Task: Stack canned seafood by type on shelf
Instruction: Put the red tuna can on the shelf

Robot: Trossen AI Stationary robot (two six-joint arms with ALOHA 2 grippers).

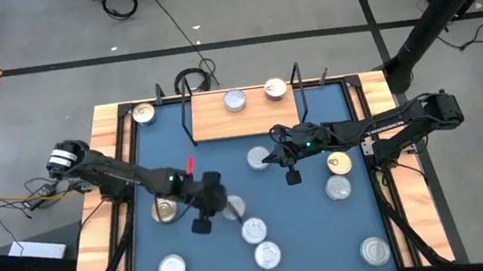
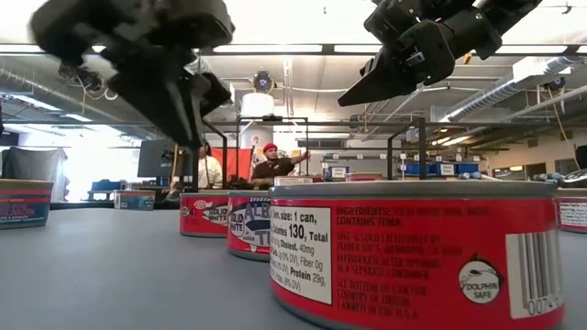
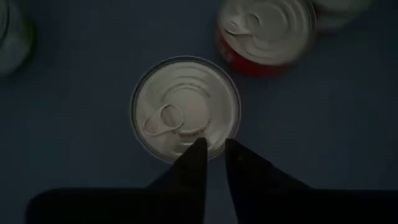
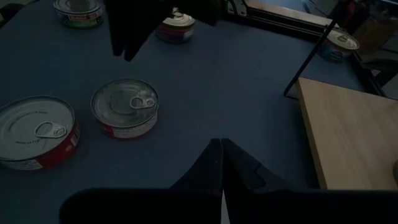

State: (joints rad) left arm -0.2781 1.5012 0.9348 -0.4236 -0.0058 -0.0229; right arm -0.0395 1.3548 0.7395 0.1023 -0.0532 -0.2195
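Fingers on my left gripper stand slightly parted, a narrow slit showing between the 2 dark tips, and they grasp nothing; they hang straight above a silver-lidded tin with its pull ring facing up, well short of the shelf. From overhead I see that left gripper out over the blue table, on the near side of the shelf, with the tin under it only partly showing at its edge. My right gripper has its fingers pressed together and empty, the tips meeting in one line; it sits just in front of the shelf's near edge, close to the right-hand end, beside a lone tin. On the shelf itself I count 2 tins, a silver-lidded one and a gold-lidded one, side by side and not stacked. 1 more gold tin sits off the shelf's left end, in the table corner. Others are spread across the table on the side away from the shelf: a gold one left of my left gripper, 3 silver ones beyond it, and 3 more below my right arm. At table height a red-labelled tin fills the foreground, with both grippers hanging above the tins behind it. I can see 2 people far back in the room.
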